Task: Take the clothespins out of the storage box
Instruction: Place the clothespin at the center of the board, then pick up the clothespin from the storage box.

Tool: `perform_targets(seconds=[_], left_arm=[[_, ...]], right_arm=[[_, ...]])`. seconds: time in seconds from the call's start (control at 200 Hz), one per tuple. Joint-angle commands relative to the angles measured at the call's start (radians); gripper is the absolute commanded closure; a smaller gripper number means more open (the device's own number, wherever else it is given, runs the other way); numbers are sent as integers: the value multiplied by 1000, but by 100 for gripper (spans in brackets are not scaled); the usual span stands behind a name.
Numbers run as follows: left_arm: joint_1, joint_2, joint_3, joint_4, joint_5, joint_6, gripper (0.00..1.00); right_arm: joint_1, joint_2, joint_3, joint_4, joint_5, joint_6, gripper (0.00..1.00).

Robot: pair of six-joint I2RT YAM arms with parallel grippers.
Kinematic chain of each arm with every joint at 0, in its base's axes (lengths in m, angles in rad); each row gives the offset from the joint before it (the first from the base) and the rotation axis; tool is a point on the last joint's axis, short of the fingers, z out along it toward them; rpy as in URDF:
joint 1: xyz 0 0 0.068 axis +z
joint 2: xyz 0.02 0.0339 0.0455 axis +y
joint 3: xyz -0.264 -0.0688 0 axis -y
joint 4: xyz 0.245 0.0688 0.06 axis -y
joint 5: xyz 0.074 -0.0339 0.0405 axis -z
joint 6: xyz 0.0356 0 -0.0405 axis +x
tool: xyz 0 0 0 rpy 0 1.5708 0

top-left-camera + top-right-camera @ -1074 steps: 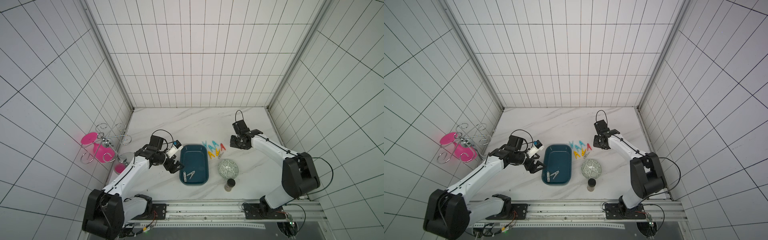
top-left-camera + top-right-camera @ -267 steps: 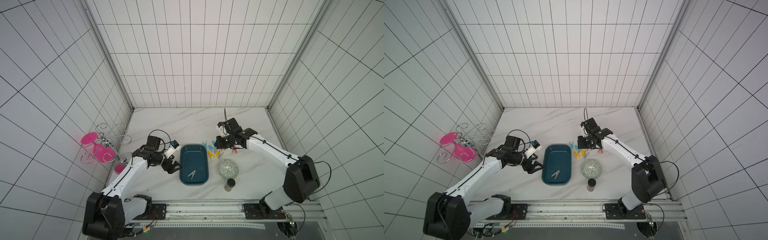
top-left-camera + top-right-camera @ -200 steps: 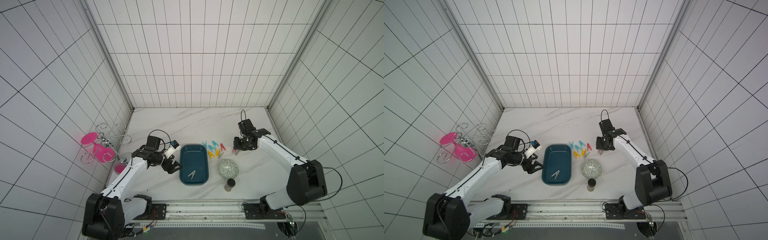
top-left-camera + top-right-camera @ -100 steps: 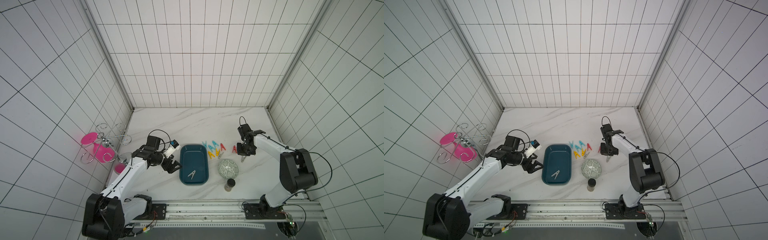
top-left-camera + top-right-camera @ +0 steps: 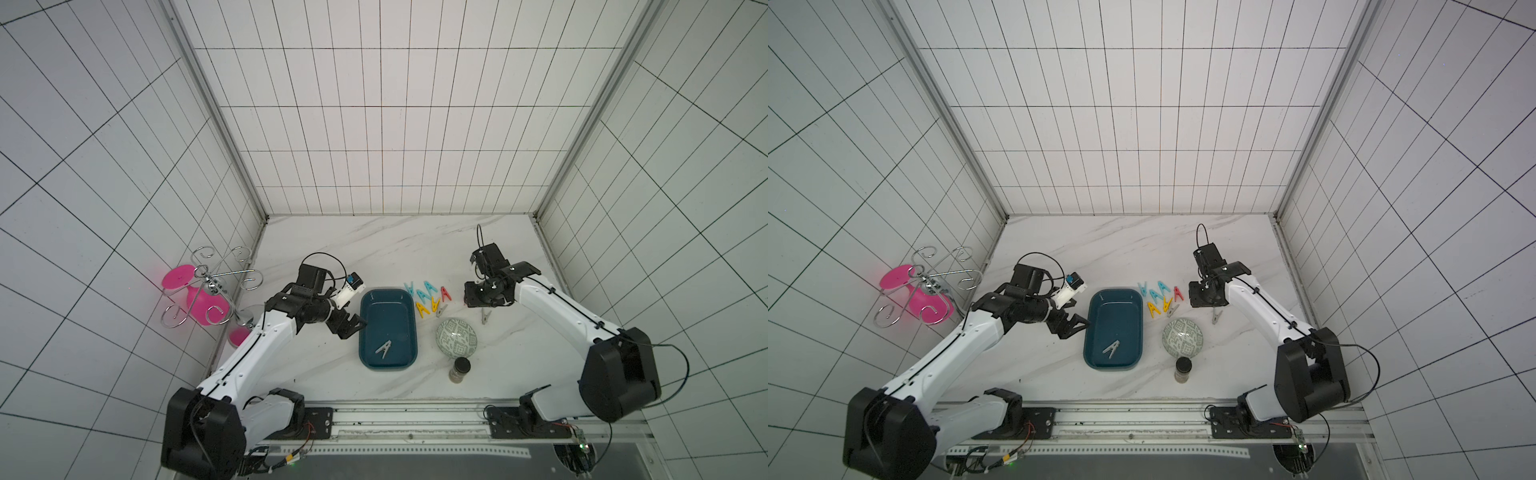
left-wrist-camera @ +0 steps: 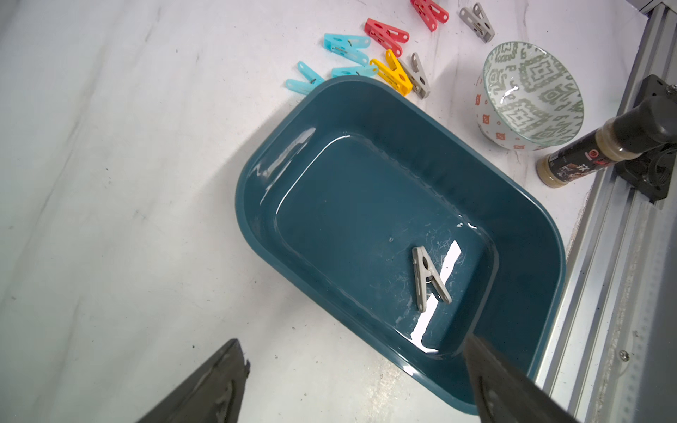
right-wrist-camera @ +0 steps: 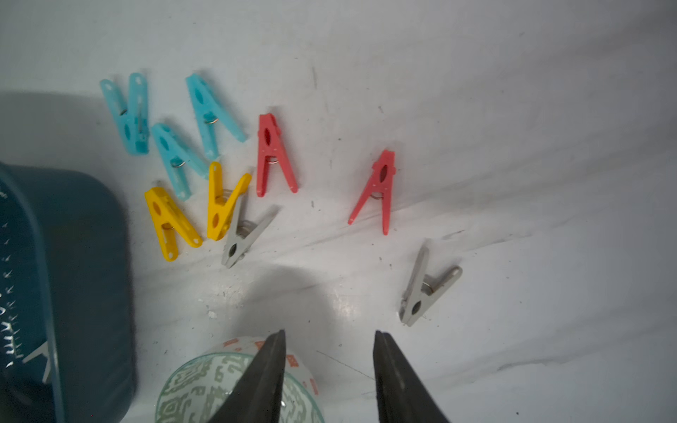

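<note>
Grey clothespin (image 5: 383,349) lying flat on the floor of the storage box (image 5: 386,309), in the half nearer the rail (image 5: 415,415). Its long axis runs diagonally to the box's walls, closed tip toward the bowl (image 5: 456,337) and splayed legs toward the left arm. The left wrist view shows it as a small A-shaped plastic peg (image 6: 426,278) on a glossy, scratched dark teal floor. Nine more clothespins (image 5: 423,294) rest outside on the white marbled surface (image 5: 374,249): three light blue, two yellow, one red and one grey crowd beside the box's far corner, while a second red peg (image 7: 379,190) and a second grey peg (image 7: 425,289) lie apart from them. The left arm reaches in from the rail, wrist bent, with the left pincer (image 5: 351,326) just beside the box's long wall, fingers spread wide and empty. The right arm stretches forward, wrist turned downward, with the right pincer (image 7: 328,333) above the surface near the bowl, fingers apart with nothing between them. A jar (image 5: 460,370) stands near the bowl.
</note>
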Motion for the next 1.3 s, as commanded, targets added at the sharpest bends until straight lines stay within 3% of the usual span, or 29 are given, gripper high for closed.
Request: perform_targets(seconds=[0.0, 0.23, 0.51, 0.695, 0.795, 0.979, 1.294], left_arm=[[-14, 1, 45, -40, -69, 48, 6], [-17, 149, 130, -112, -216, 84, 7], [-56, 228, 227, -240, -265, 148, 10], [-65, 238, 281, -316, -247, 67, 10], [-66, 219, 270, -316, -239, 67, 11], [-42, 182, 237, -255, -270, 53, 11], [164, 205, 266, -226, -123, -96, 11]], right_arm=[[38, -24, 6, 52, -83, -32, 56], [107, 35, 0, 170, -167, -97, 56], [167, 93, 2, 196, -241, -203, 58], [315, 127, 176, 36, -167, -211, 59], [363, 159, 239, -15, -199, -233, 59], [442, 239, 288, -44, -217, -526, 59], [482, 429, 411, -132, -125, -914, 58]])
